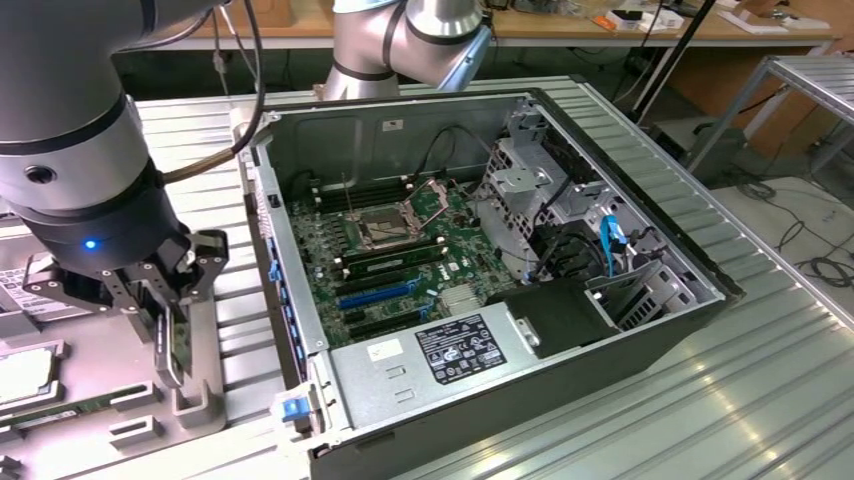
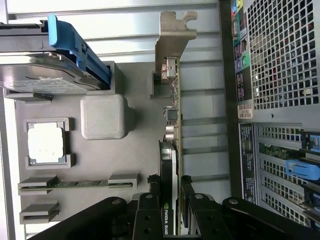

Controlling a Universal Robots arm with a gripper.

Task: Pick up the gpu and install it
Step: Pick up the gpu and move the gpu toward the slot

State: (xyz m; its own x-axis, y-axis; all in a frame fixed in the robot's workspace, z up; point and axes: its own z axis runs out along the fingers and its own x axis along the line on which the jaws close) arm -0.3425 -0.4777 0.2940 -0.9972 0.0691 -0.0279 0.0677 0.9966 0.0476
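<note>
Here, end effector point(image 2: 170, 181) partway closed, gripping the gpu point(image 2: 169, 155), its edge lettering reading NVIDIA QUAD

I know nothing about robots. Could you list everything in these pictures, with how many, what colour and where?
gpu: one, dark green with a silver bracket, held on edge above the tray
tray: one, grey, on the table beside the computer case
hard drive: one, silver in a blue carrier, in the tray
processor chip: one, pale silver, in a tray pocket
memory stick: one, green, in a tray slot
computer case: one, black, side open
motherboard: one, green, inside the case
power supply: one, silver, inside the case
table: one, ribbed silver, under everything
robot arms: two, silver and black, one over the tray, one behind the computer case
jaws: one pair, black, closed on the gpu
</note>
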